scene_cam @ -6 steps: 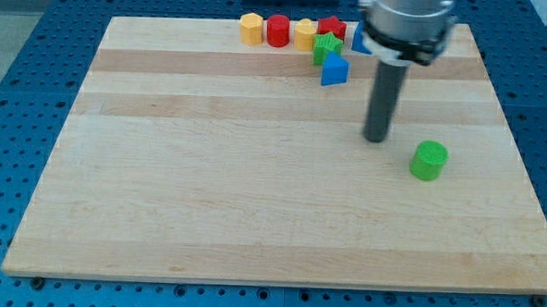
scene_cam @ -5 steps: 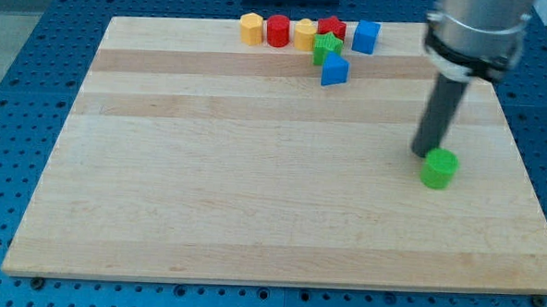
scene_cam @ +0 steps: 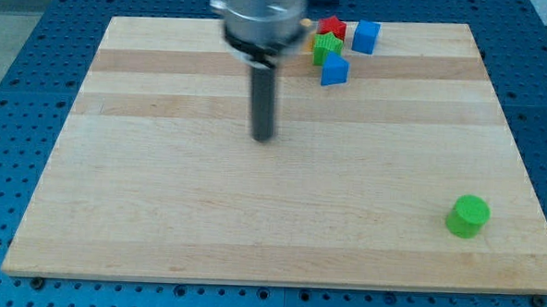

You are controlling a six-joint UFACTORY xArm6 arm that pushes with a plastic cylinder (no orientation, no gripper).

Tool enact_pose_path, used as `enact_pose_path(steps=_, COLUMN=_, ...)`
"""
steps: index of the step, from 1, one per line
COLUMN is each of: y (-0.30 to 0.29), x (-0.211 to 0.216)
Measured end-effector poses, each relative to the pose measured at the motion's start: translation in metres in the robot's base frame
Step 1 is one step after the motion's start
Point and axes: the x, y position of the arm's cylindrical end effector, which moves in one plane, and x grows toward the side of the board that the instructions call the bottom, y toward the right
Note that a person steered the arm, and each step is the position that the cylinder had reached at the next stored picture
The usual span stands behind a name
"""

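My tip (scene_cam: 262,138) rests on bare board (scene_cam: 160,213), touching no block; there is no claw, just the rod. Nearest is a blue block (scene_cam: 334,71) up-right, under the green (scene_cam: 326,48), red (scene_cam: 331,27) and blue cube (scene_cam: 366,35) cluster. A green cylinder (scene_cam: 468,217) sits far lower-right

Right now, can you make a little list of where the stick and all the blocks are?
tip: my tip touches no block, left of the board's middle
nearest: blue block, up and to the view's right
cluster at top: red block, green block, blue cube
alone: green cylinder, lower right
hidden: arm covers the top edge behind it
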Motion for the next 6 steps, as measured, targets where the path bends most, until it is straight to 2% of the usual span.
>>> enact_pose_path(steps=1, y=0.011, x=-0.031)
enact_pose_path(steps=2, y=0.111, x=-0.028)
enact_pose_path(steps=3, y=0.217, x=-0.046)
enact_pose_path(steps=4, y=0.299, x=-0.111)
enact_pose_path(steps=5, y=0.334, x=-0.199)
enact_pose_path(steps=6, y=0.328, x=-0.219)
